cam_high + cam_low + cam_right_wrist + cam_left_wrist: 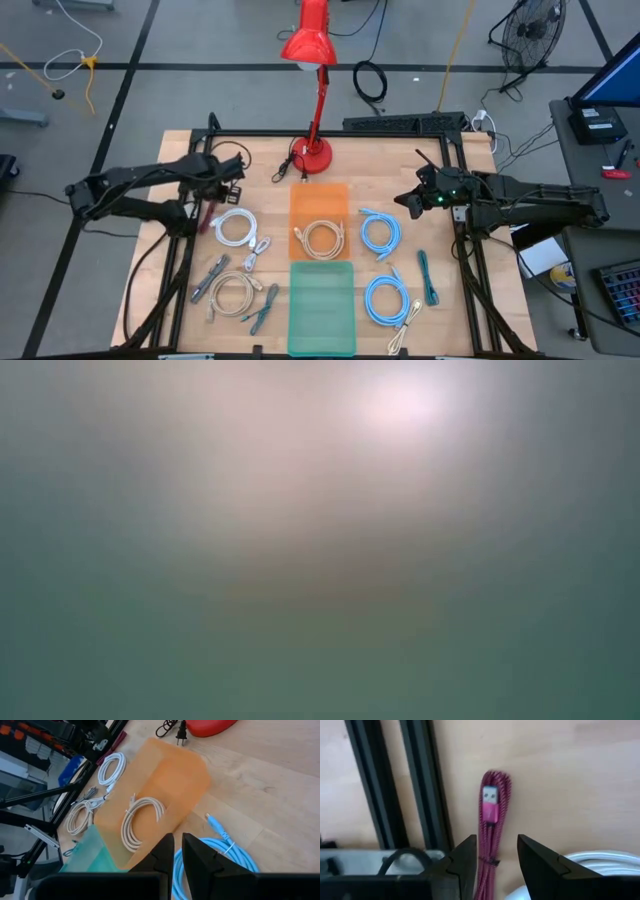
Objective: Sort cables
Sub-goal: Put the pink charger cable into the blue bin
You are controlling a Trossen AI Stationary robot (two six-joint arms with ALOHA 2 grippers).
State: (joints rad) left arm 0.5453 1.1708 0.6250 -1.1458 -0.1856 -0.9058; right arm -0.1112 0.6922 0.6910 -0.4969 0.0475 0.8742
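At table's left edge, just beside the black frame rail point(425, 785): noted one magenta cable point(492, 815), a short braided bundle folded on itself and lying flat on the wood. Found the left gripper point(495, 840) poised directly over it, jaws apart and straddling the bundle, nothing clamped. Seen from above, left gripper point(207, 212) placed to the left of the white coil point(232, 227), magenta cable point(204, 224) partly under it.

Right gripper point(175, 845) parked over the table's right side, near the light-blue coil point(225, 852); jaws drawn almost together, holding nothing. Beige coil point(323, 238) already lying in the orange tray point(300, 195); green tray point(320, 320) bare. Remaining cables spread left and right of both trays. Low view too blurred to report.

Judged step in hand: pick-up of the magenta bundle.

Recommended method:
- Descend straight, keeping the bundle centred between the jaws.
- Close across the width, at mid-length, to catch every strand.
- Keep clear of the rail on one side and the white coil on the other.
- Lift only once all strands are pinched, to avoid a trailing loop.

Orientation: long axis running near-to-far, roughly parallel to the rail, slightly slanted in the high view. USB plug lying on top, tip pointing along that axis, away from the wrist camera. Cannot tell from the high view which end carries the plug.
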